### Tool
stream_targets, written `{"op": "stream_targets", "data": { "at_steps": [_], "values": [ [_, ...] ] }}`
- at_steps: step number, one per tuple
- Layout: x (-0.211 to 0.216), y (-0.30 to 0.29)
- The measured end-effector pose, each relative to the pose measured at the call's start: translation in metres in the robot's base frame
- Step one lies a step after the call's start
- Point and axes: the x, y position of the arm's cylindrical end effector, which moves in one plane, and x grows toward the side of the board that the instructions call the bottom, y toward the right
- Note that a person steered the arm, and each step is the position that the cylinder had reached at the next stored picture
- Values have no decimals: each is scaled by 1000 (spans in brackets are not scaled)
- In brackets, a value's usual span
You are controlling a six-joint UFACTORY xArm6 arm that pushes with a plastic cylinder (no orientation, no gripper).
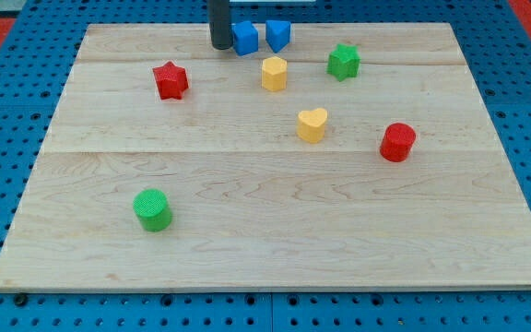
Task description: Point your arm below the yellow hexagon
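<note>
The yellow hexagon [274, 73] sits on the wooden board [265, 231] near the view's top, a little right of centre. My tip [220, 45] rests on the board at the top edge, up and to the left of the yellow hexagon. It stands right beside a blue block [245, 39], on that block's left. The rod rises out of the view's top.
A second blue block [277, 35] sits right of the first. A green star [343, 62] lies right of the hexagon, a red star [170, 80] to its left. A yellow heart [312, 124], a red cylinder [397, 142] and a green cylinder [153, 209] lie lower down.
</note>
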Motion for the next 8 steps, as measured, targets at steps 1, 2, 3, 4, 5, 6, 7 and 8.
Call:
{"op": "stream_targets", "data": {
  "at_steps": [1, 2, 3, 4, 5, 6, 7, 8],
  "values": [
    [0, 2],
    [0, -2],
    [1, -2],
    [44, -4],
    [84, 4],
    [94, 12],
    [94, 12],
    [92, 17]
  ]
}}
